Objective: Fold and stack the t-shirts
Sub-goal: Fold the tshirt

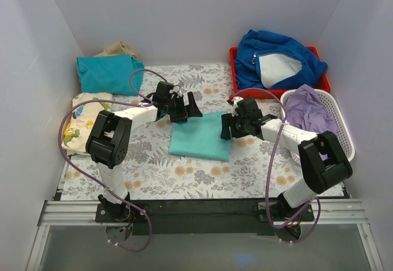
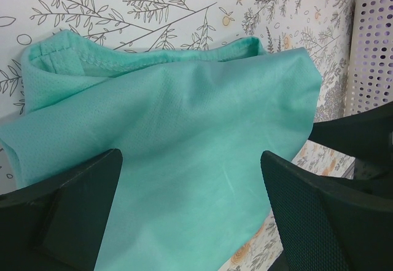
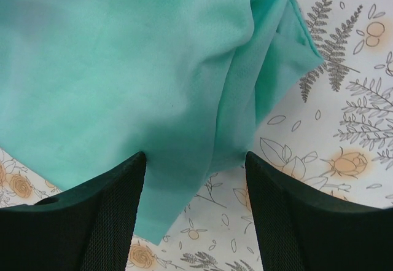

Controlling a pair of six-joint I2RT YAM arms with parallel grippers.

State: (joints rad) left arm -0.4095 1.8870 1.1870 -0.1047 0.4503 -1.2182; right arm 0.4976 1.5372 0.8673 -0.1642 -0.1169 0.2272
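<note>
The mint tee lies folded into a rough rectangle in the middle of the floral cloth, with 1 arm at each of its far corners. The left gripper sits at the tee's far left corner with its jaws spread wide. In the left wrist view its 2 fingers stand well apart over the fabric, and a stitched hem curls up along the tee's far edge. The right gripper is at the tee's right edge near the far corner, also spread. In its wrist view the fingers frame a layered fold of the fabric, which lies loose between them and is not pinched. The teal tee lies folded at the far left corner of the table, and the dinosaur tee lies spread along the left edge, just nearer than it. Both are well apart from the mint one. At the far right a blue jacket fills a red tray. Just beside the tray, a white basket holds a purple garment.
</note>
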